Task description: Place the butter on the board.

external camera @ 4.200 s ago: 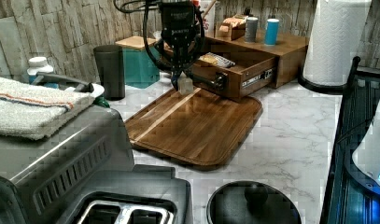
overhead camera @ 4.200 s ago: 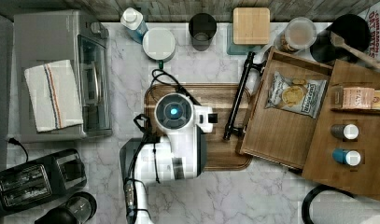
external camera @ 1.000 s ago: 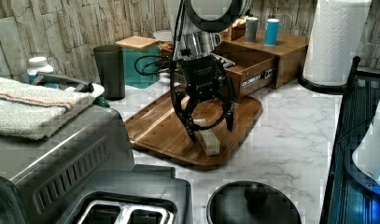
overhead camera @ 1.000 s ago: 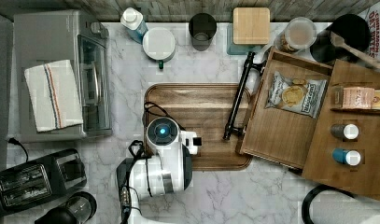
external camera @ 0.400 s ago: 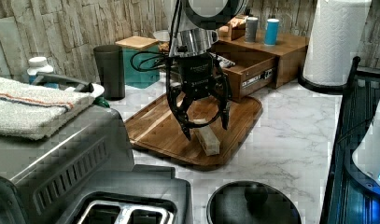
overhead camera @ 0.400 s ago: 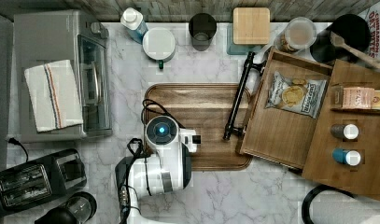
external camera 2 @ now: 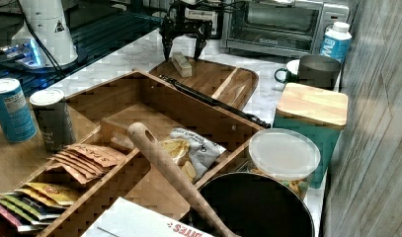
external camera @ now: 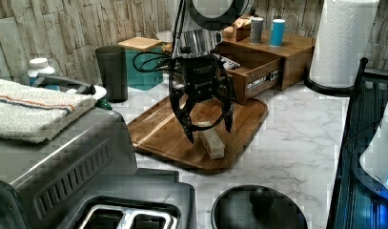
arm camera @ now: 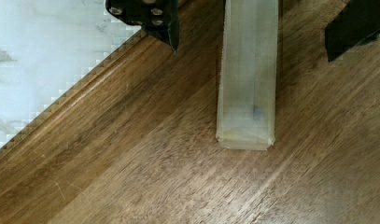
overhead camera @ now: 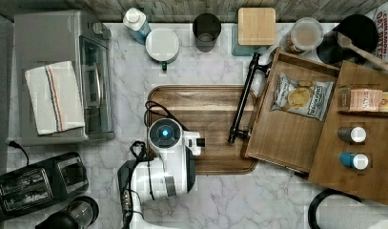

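I have the gripper [external camera: 208, 136] hanging just above the butter [external camera: 213, 143], and its fingers [external camera: 188, 131] are spread wide with nothing between them but air. In the left view one finger stands to either side of the stick and both tips look clear of it. The butter lies flat on the board [external camera: 168, 136], near the corner closest to the toaster oven [overhead camera: 63, 76] side and the front edge, inside the raised rim.

The relation I care about is this: the stick's long axis runs straight out from between the fingers, crosswise to the line they open along. In the wrist view the butter [arm camera: 248, 74] sits midway between the two dark fingers [arm camera: 155, 18], its long sides facing them, its near end square on the wood grain of the board [arm camera: 131, 158]. In the right view the gripper [external camera 2: 182, 49] stands directly over the butter [external camera 2: 181, 64].

I judge the placing done, since the stick rests on the board on its own. What remains for me is a straight lift, keeping the spread fingers parallel to those long sides so that neither tip drags the stick toward the rim.
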